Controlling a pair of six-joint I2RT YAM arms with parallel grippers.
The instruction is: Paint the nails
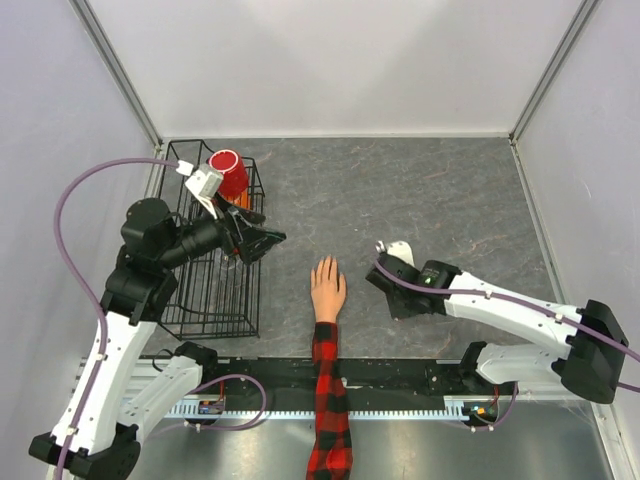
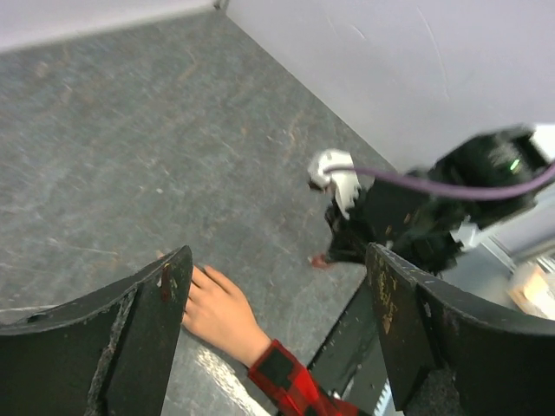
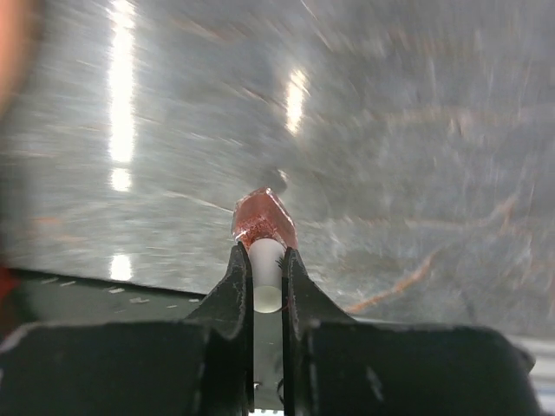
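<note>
Right claw (image 3: 260,257) pinches a red bottle (image 3: 263,221), left claw (image 2: 277,257) gapes; grey marbled table (image 1: 420,190), pale walls (image 1: 330,60) around.

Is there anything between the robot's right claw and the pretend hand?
No, only bare grey table lies between the right gripper and the pretend hand, seen from the top view.

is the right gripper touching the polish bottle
Touching. The right wrist view shows the right gripper clamped on the white cap of the bottle.
</note>
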